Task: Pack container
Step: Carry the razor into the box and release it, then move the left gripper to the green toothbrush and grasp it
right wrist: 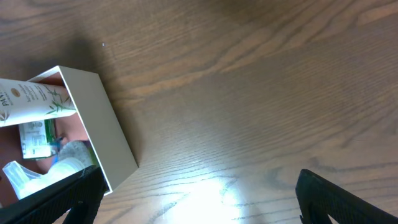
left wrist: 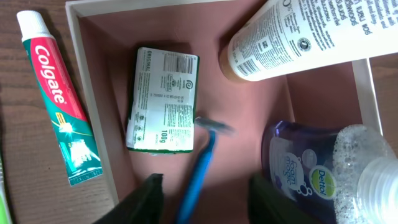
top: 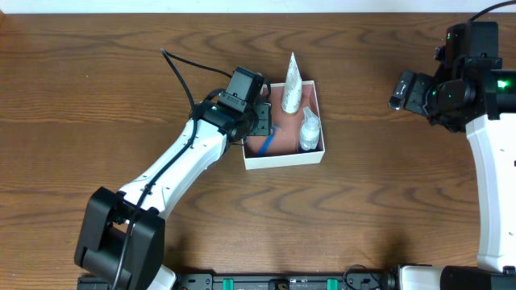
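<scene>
White container (top: 284,158), reddish-brown inside; blue razor (left wrist: 199,171).

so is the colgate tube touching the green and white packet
Apart. The left wrist view shows the Colgate tube outside the container, whose wall stands between it and the packet.

Smooth white shells and chunky black joints on the left arm (top: 181,161), rising from a boxy black base (top: 117,242). A thin black cable (top: 177,72) loops off its wrist. The right arm (top: 488,161) looks the same, with a green light (top: 505,82) glowing. The fingers (left wrist: 146,199) are dark and matte.
</scene>
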